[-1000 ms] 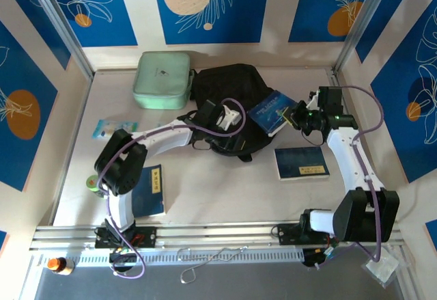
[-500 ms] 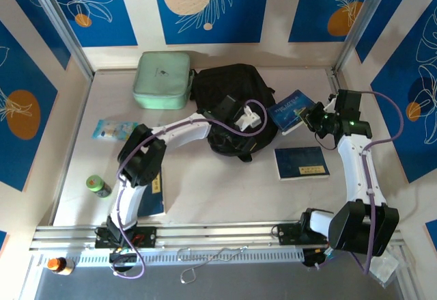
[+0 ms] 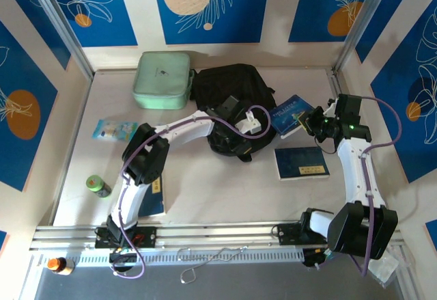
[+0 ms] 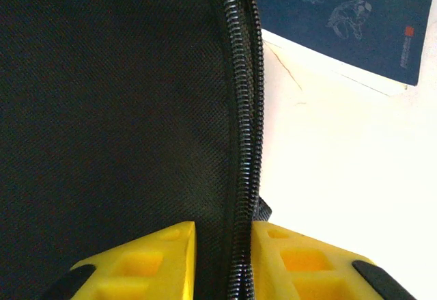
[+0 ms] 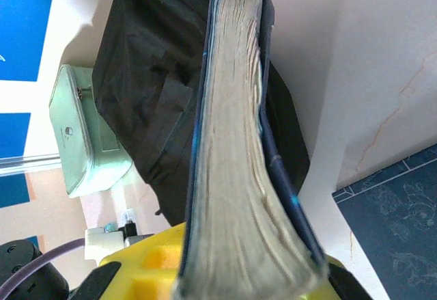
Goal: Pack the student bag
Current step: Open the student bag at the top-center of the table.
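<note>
Left jaws swung over to the 4 o'clock rim of the large black fabric backpack [image 3: 229,85], at 12 o'clock on the counter [image 3: 205,184], and now pinch its zipper edge [image 4: 240,143]. Right jaws clamp the dark blue book [image 3: 290,111] at its 3 o'clock. Likely opening the mouth for loading.

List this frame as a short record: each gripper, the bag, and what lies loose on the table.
left gripper: fingers on either side of the student bag's zipper; grip unclear
right gripper: shut on a blue book, held on edge by the bag's right side
bag: lying on the table
loose items: second blue book, third book partly under the left arm, mint case, green can, packet
</note>
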Controlling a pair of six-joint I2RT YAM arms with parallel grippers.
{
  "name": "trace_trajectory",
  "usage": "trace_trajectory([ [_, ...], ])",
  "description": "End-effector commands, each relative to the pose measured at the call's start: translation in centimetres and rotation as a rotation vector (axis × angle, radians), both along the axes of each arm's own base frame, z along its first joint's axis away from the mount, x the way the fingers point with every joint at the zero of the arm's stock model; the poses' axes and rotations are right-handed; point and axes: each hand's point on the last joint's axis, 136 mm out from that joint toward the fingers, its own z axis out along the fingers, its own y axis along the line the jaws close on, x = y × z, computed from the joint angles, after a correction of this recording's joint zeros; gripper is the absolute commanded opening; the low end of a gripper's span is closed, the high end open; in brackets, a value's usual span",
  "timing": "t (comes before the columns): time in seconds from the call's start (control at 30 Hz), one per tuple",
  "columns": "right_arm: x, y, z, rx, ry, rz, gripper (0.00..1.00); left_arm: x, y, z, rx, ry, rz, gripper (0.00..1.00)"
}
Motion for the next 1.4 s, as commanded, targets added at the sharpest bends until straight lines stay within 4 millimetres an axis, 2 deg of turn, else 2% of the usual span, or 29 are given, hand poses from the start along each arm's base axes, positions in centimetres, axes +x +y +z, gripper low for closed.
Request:
trace_trajectory([
  [0.0, 0.3, 0.5, 2.0, 0.023, -0.084, 0.024, 0.04, -0.1, 0.3, 0.4, 0.03, -0.028, -0.039, 0.27],
  [0.13, 0.1, 0.5, 1.9, 0.03, -0.088, 0.016, 0.04, 0.5, 0.3, 1.4, 0.021, -0.066, -0.029, 0.2],
  [0.3, 0.2, 0.6, 2.2, 0.045, -0.107, 0.016, 0.04, 0.5, 0.2, 2.3, -0.01, -0.083, -0.021, 0.19],
  [0.43, 0.3, 0.6, 2.1, 0.047, -0.104, 0.016, 0.04, 0.7, 0.4, 2.6, -0.007, -0.091, -0.004, 0.23],
  [0.57, 0.3, 0.6, 1.8, 0.047, -0.097, 0.017, 0.04, 0.7, 0.2, 4.7, -0.079, -0.109, 0.012, 0.28],
  [0.63, 0.3, 0.6, 1.6, 0.049, -0.092, 0.015, 0.04, 0.9, 0.3, 4.9, -0.09, -0.133, 0.014, 0.31],
  [0.8, 0.2, 0.7, 1.3, 0.053, -0.088, 0.019, 0.04, 1.2, 0.9, 2.5, -0.012, -0.114, 0.012, 0.32],
  [0.93, 0.1, 0.7, 1.2, 0.053, -0.086, 0.021, 0.04, 0.3, 0.9, 1.1, 0.007, -0.059, -0.026, 0.3],
  [1.07, 0.2, 0.9, 1.4, 0.067, -0.098, 0.026, 0.04, 0.1, 1.0, 0.2, 0.027, -0.031, -0.034, 0.24],
  [1.37, 0.2, 0.9, 1.6, 0.073, -0.101, 0.026, 0.04, -0.4, 1.0, -0.8, 0.051, -0.002, -0.064, 0.18],
])
